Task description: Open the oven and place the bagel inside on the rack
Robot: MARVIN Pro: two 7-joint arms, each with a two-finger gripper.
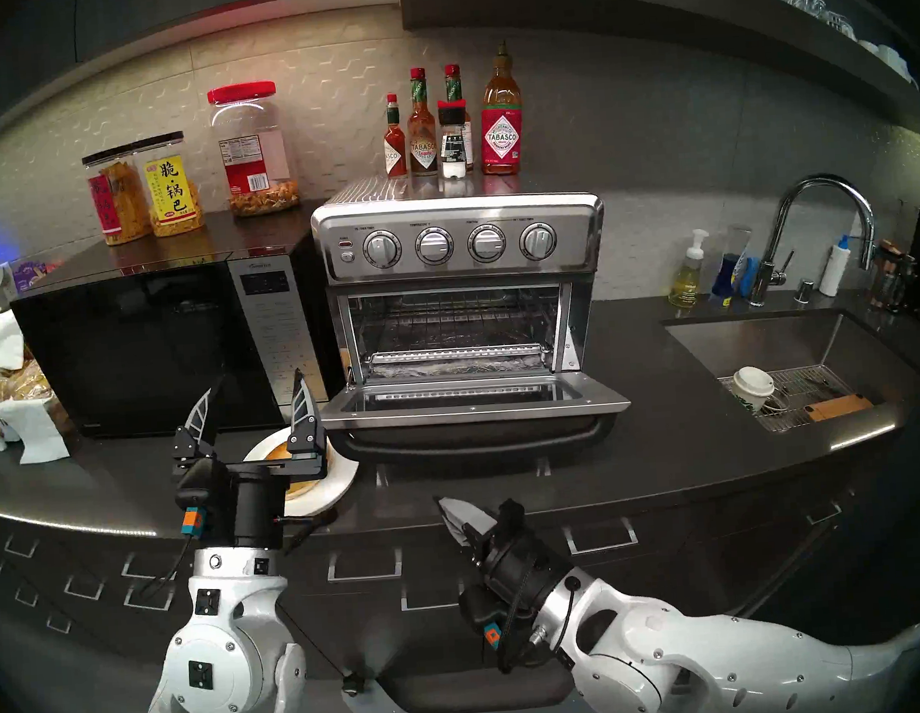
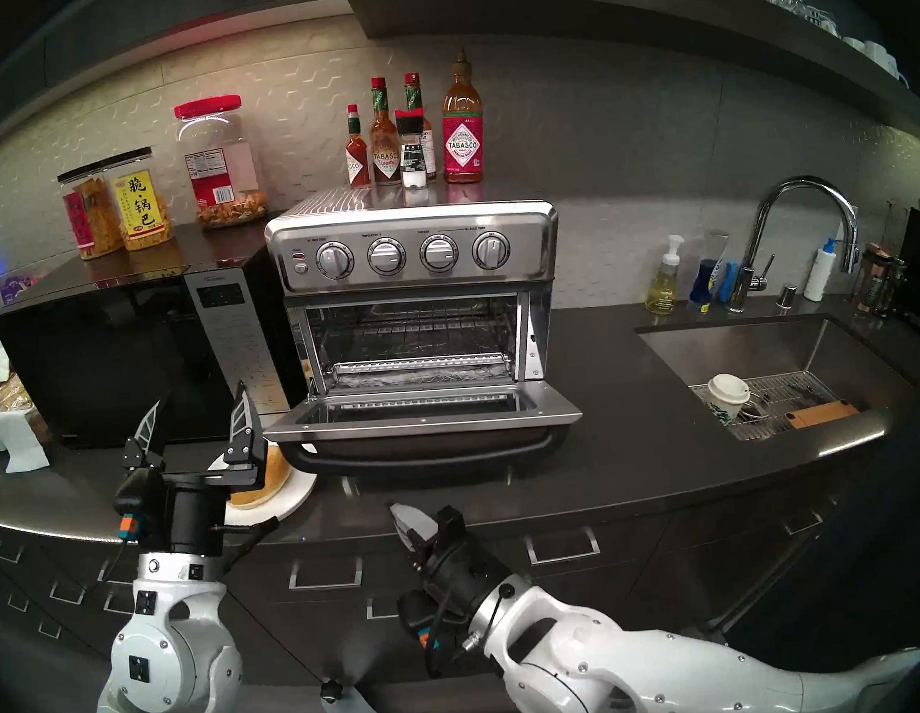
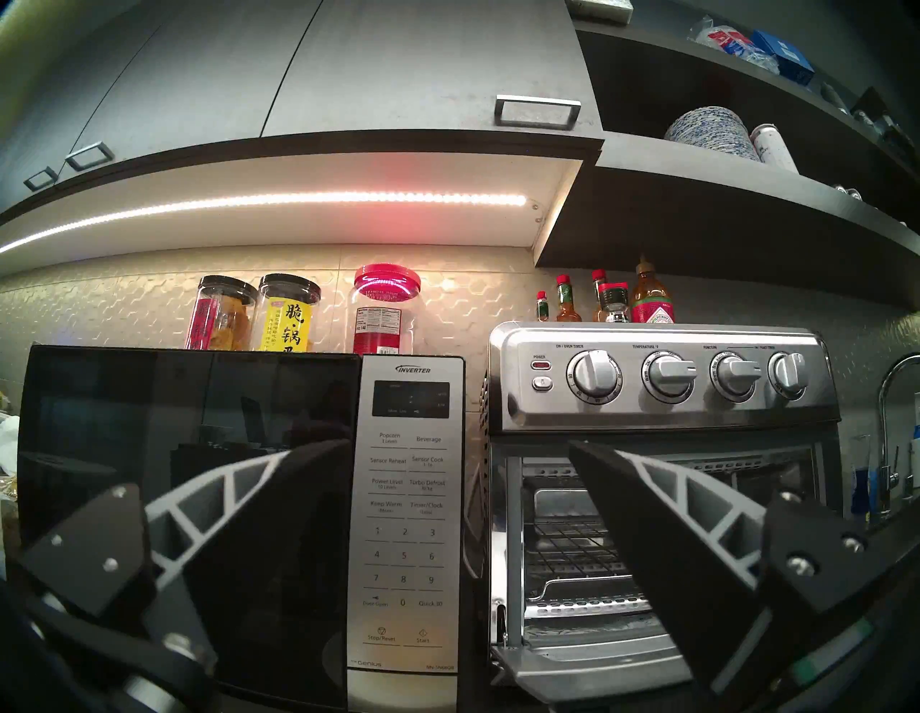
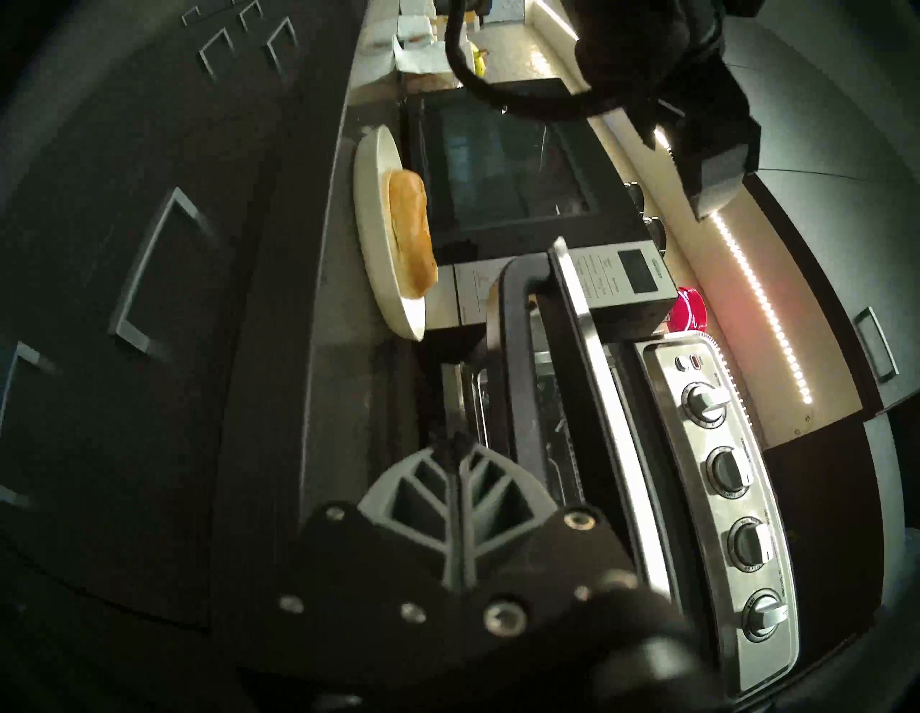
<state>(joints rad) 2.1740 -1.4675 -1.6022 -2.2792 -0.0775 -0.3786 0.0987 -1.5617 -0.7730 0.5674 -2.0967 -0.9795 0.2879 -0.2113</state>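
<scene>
Two pincers, one bagel point(image 2: 263, 484): it lies flat on a white plate point(image 2: 294, 498) on the counter point(image 2: 643, 443), seemingly directly below the spread, empty left pincer point(image 2: 199, 420); right pincer point(image 2: 404, 520), clamped on nothing, sits farther off. Oven point(image 2: 417, 318) door down, rack point(image 2: 415, 363) exposed.

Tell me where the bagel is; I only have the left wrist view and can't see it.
Observer: The bagel lies on a white plate on the counter, just left of the open oven door, below the open left gripper.
Operator: And the right gripper?
Observer: The right gripper is shut and empty, near the counter's front edge, clear of the door handle.
Operator: Your finger blocks half the rack for me. Anything on it?
Observer: No, the rack is bare across its whole width.
</scene>
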